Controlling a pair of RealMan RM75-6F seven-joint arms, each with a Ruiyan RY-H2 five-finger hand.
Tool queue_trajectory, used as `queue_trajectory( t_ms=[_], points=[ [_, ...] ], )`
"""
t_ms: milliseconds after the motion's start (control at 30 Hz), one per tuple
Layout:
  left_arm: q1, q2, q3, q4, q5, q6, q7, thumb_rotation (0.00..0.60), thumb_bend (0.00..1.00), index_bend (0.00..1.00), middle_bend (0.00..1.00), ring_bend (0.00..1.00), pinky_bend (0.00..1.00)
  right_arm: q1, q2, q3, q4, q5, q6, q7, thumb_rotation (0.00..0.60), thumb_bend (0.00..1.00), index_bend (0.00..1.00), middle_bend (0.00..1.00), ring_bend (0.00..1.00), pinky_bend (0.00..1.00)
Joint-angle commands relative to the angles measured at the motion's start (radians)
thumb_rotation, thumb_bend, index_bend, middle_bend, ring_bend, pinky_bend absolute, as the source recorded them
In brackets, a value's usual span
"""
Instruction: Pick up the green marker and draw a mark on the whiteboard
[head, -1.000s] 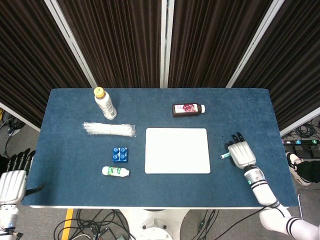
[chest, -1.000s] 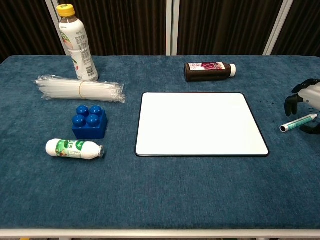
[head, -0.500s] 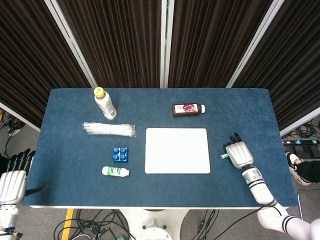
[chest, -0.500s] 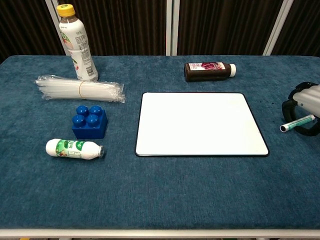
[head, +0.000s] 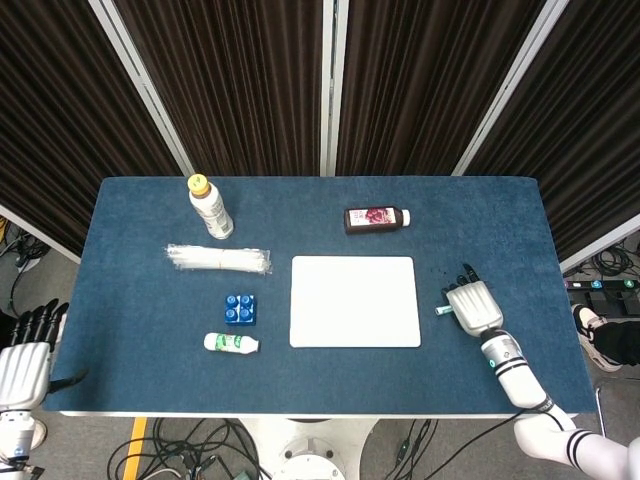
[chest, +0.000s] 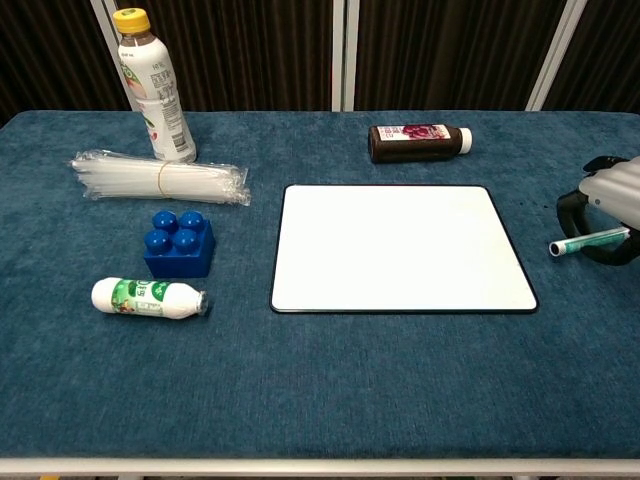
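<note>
The green marker (chest: 588, 241) lies nearly level at the far right of the table, its white end pointing at the whiteboard (chest: 398, 247). My right hand (chest: 612, 190) has its fingers curled round the marker's far part. From the head view only the marker's tip (head: 443, 310) shows, poking out left of the right hand (head: 473, 306), a short way from the whiteboard's (head: 354, 300) right edge. Beyond the table's near left corner, my left hand (head: 22, 365) holds nothing, its fingers straight.
A tall yellow-capped bottle (chest: 154, 85) stands at the back left. Near it lie a bundle of clear straws (chest: 160, 178), a blue block (chest: 178, 243) and a small white-green bottle (chest: 148, 297). A dark bottle (chest: 418, 141) lies behind the whiteboard.
My right hand has closed round the marker and shifted it slightly left toward the whiteboard, its tip a little higher. The left hand has not moved.
</note>
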Motion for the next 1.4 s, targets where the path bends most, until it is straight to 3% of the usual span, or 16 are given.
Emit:
queue_trajectory(
  t_ms=[33, 167, 400, 600, 800, 1200, 1400],
  points=[
    [-0.001, 0.002, 0.000, 0.001, 0.003, 0.000, -0.003, 0.600, 0.00, 0.03, 0.00, 0.00, 0.00, 0.012, 0.090, 0.035, -0.201, -0.024, 0.044, 0.102, 0.600, 0.39, 0.63, 0.56, 0.28, 0.11],
    [-0.001, 0.002, 0.002, 0.000, 0.014, 0.007, -0.012, 0.600, 0.00, 0.03, 0.00, 0.00, 0.00, 0.061, 0.134, 0.093, -0.382, 0.000, -0.019, 0.343, 0.600, 0.40, 0.63, 0.56, 0.28, 0.12],
    [0.011, 0.005, 0.010, -0.003, 0.023, 0.017, -0.045, 0.600, 0.00, 0.03, 0.00, 0.00, 0.00, 0.135, -0.019, 0.186, -0.369, 0.084, -0.094, 0.692, 0.600, 0.41, 0.63, 0.56, 0.28, 0.13],
    [0.023, 0.005, 0.013, 0.000, 0.023, 0.030, -0.057, 0.600, 0.00, 0.03, 0.00, 0.00, 0.00, 0.171, -0.184, 0.215, -0.253, 0.125, -0.098, 0.825, 0.600, 0.41, 0.63, 0.55, 0.28, 0.13],
    [0.028, 0.005, 0.014, 0.009, 0.025, 0.035, -0.067, 0.600, 0.00, 0.03, 0.00, 0.00, 0.00, 0.191, -0.307, 0.203, -0.115, 0.116, -0.103, 0.915, 0.600, 0.41, 0.63, 0.55, 0.28, 0.13],
    [0.030, 0.000, 0.012, 0.025, 0.020, 0.026, -0.080, 0.600, 0.00, 0.03, 0.00, 0.00, 0.00, 0.210, -0.417, 0.197, 0.046, 0.083, -0.085, 1.012, 0.600, 0.41, 0.63, 0.54, 0.28, 0.13],
    [0.030, -0.001, 0.010, 0.027, 0.022, 0.027, -0.081, 0.600, 0.00, 0.03, 0.00, 0.00, 0.00, 0.200, -0.412, 0.180, 0.080, 0.066, -0.076, 1.028, 0.600, 0.42, 0.63, 0.54, 0.28, 0.13]
  ],
)
